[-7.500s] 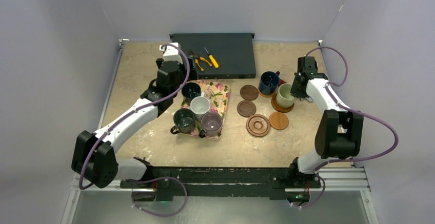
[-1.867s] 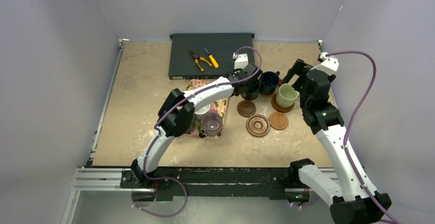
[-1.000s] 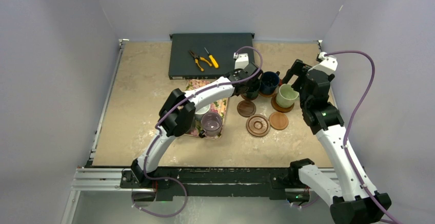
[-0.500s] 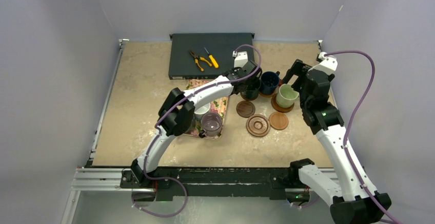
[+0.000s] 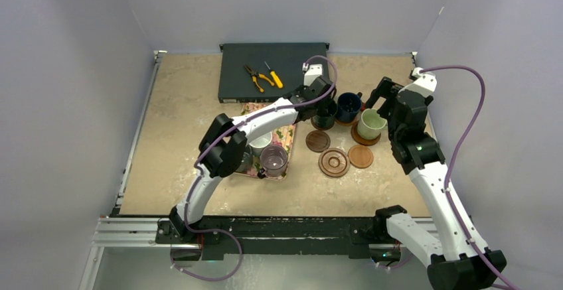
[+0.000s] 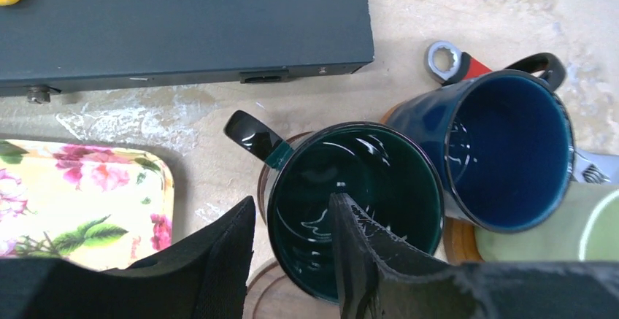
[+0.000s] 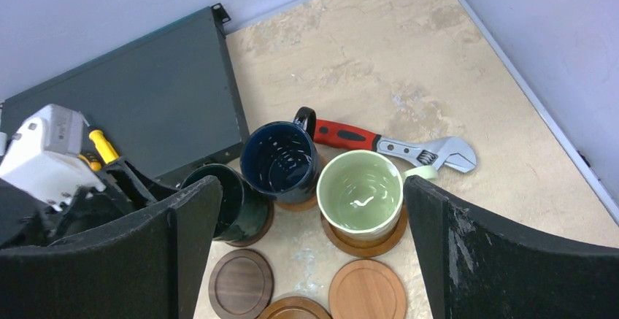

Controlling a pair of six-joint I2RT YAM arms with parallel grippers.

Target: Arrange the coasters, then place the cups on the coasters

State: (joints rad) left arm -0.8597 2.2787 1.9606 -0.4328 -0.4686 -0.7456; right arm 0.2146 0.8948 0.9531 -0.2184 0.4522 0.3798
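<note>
My left hand [image 6: 290, 206], half-parted and gripping nothing, straddles the rim of the dark teal cup [image 6: 365, 187]; I'd lift straight up. My right hand [image 7: 306, 187] is spread wide, empty.

White arm links [image 5: 269, 117], black joints [image 5: 222, 152], looping purple cables [image 5: 465, 71], matte black fingers [image 6: 219, 257]

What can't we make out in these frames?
1. Coaster under the dark teal mug: only slivers show; the mug covers it in both wrist views, the left gripper in the top view.
2. Floral tray: in the top view the left arm covers its left part and whatever stands there.
</note>
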